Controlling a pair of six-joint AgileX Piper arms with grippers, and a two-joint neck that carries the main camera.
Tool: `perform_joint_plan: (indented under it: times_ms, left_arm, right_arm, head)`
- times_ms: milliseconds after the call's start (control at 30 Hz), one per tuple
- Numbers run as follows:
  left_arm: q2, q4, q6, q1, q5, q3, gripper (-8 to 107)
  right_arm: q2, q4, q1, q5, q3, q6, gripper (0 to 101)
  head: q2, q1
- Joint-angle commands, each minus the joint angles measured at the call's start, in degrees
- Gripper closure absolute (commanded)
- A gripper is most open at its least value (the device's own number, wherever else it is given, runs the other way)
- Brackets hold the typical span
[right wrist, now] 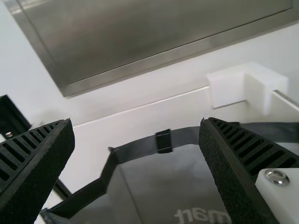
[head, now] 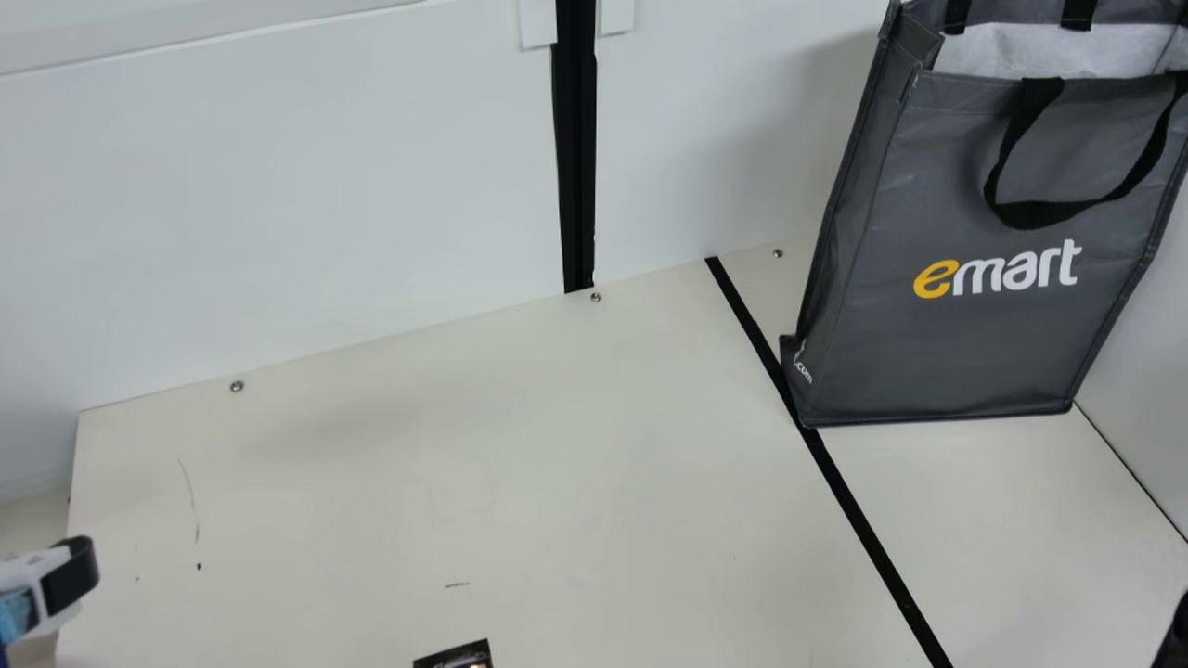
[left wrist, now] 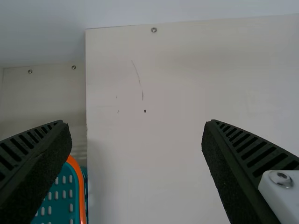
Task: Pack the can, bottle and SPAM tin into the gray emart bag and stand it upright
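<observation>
The gray emart bag (head: 984, 343) stands upright at the right in the main view, its top open with pale lining showing; its lower inside is hidden. A dark part of my right gripper (head: 1174, 635) shows at the lower right edge. In the right wrist view that gripper (right wrist: 136, 140) is open, with the bag's rim (right wrist: 135, 148) beyond its fingers. A white and black piece at the main view's left edge looks like part of my left gripper (head: 56, 584). The left wrist view has this gripper (left wrist: 136, 140) open above bare tabletop, nothing between its fingers.
A teal basket with an orange rim (left wrist: 74, 179) is beside the table edge. A small dark item (head: 455, 657) is cut off at the main view's bottom. White walls (head: 278, 204) rise behind the table (head: 418, 464); a black strip (head: 868, 529) crosses it.
</observation>
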Motion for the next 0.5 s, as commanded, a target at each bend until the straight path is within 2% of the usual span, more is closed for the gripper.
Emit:
perform_joint_plan:
  times_ms: [0, 467]
  left_arm:
    - [0.0, 0.0, 0.0, 0.0, 0.0, 0.0, 9]
    - [0.0, 0.0, 0.0, 0.0, 0.0, 0.0, 9]
  right_arm:
    - [-0.5, 0.0, 1.2, 0.1, 0.5, -0.4, 6]
    - [-6.2, -0.2, 10.7, 0.6, 7.4, -2.8, 6]
  head:
    - [0.0, -1.3]
    - [0.0, -1.3]
